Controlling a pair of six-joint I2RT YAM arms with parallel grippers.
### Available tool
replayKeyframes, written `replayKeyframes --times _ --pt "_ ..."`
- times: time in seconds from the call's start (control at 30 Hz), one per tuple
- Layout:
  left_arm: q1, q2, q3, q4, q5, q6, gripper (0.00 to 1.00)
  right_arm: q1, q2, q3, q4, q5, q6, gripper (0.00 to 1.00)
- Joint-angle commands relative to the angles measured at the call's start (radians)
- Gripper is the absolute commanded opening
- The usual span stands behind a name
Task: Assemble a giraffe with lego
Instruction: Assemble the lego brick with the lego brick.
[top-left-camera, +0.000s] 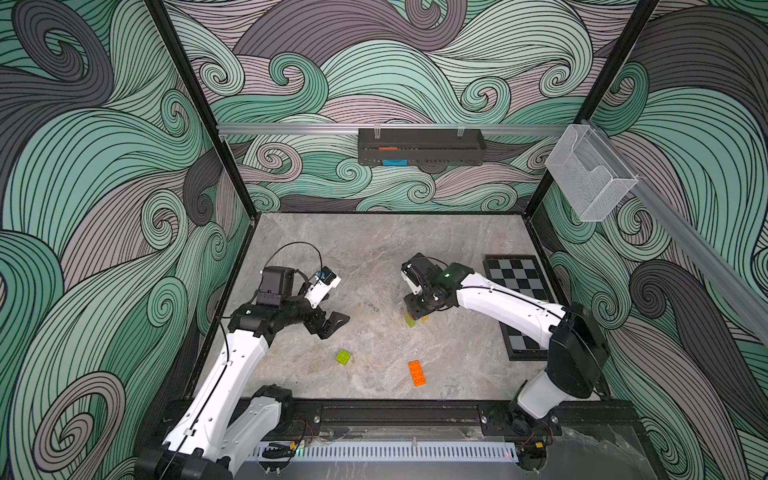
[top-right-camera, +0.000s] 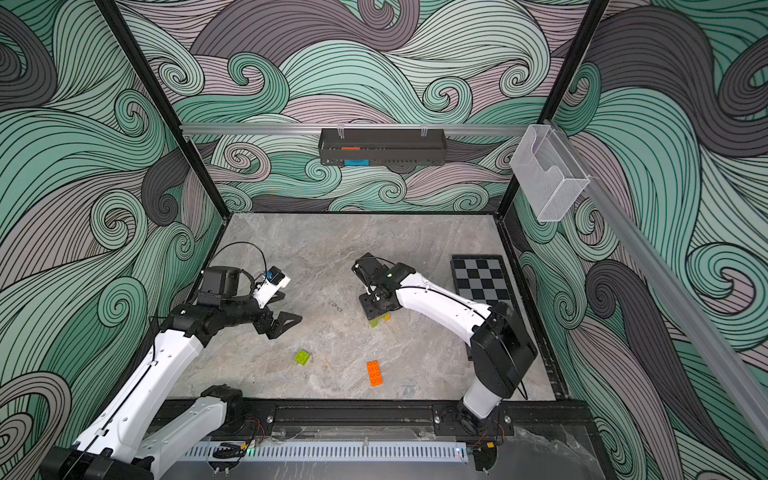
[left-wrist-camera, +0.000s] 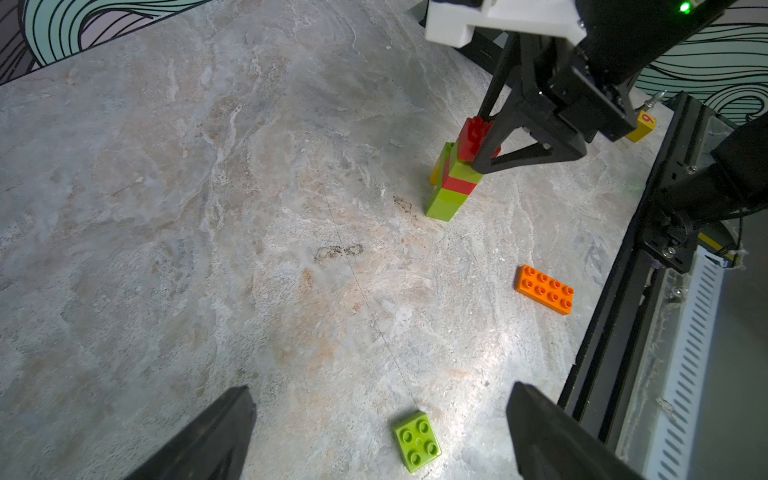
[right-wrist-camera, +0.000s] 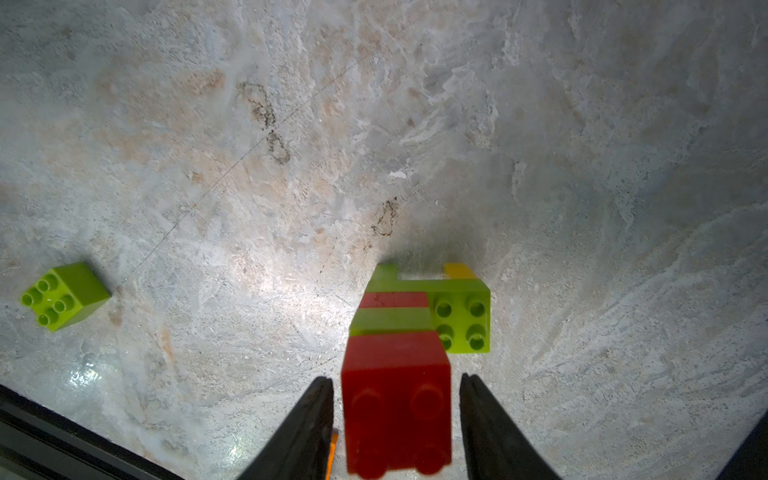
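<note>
Red brick (right-wrist-camera: 397, 399) tops the neck, and my right gripper (right-wrist-camera: 395, 378) stands around it.

The giraffe (left-wrist-camera: 453, 183) stands upright near the middle of the table (top-left-camera: 374, 257), on a lime leg and a yellow one, head not yet on. My right fingers are apart, one on each side of the red brick with a thin gap showing, so I judge they are there to press or let go, not to carry. My left gripper (left-wrist-camera: 382, 388) hangs wide open and empty near the loose lime brick (left-wrist-camera: 417, 440), I think ready to take it. The orange brick (left-wrist-camera: 544, 289), probably the head, lies flat near the front edge, apart from both.
</note>
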Motion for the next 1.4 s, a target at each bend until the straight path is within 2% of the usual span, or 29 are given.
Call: replayKeyframes --times 0.0,0.3,0.57,0.77,1.03,1.2,1.37 --pt "0.001 0.000 -0.003 0.003 0.010 0.011 0.99 -0.006 -0.024 0.032 -0.017 -0.002 -0.010 0.51" --pt "0.001 -0.001 -0.003 0.004 0.010 0.012 0.98 -0.007 -0.011 0.031 -0.018 -0.008 -0.014 0.43" --pt "0.001 -0.001 -0.005 0.005 0.011 0.012 0.99 -0.007 -0.009 0.016 -0.018 0.001 -0.011 0.28" --pt "0.001 0.001 -0.003 0.004 0.010 0.011 0.99 -0.007 0.009 -0.017 -0.018 0.033 -0.008 0.21" --pt "0.001 0.004 -0.002 0.005 0.012 0.011 0.99 -0.007 0.080 -0.048 -0.044 0.064 0.003 0.15" --pt "-0.001 0.004 -0.001 0.005 0.012 0.011 0.99 -0.006 0.137 -0.070 -0.072 0.084 0.008 0.04" --pt "-0.002 0.004 0.000 0.005 0.012 0.013 0.99 -0.004 0.180 -0.057 -0.134 0.098 0.011 0.01"
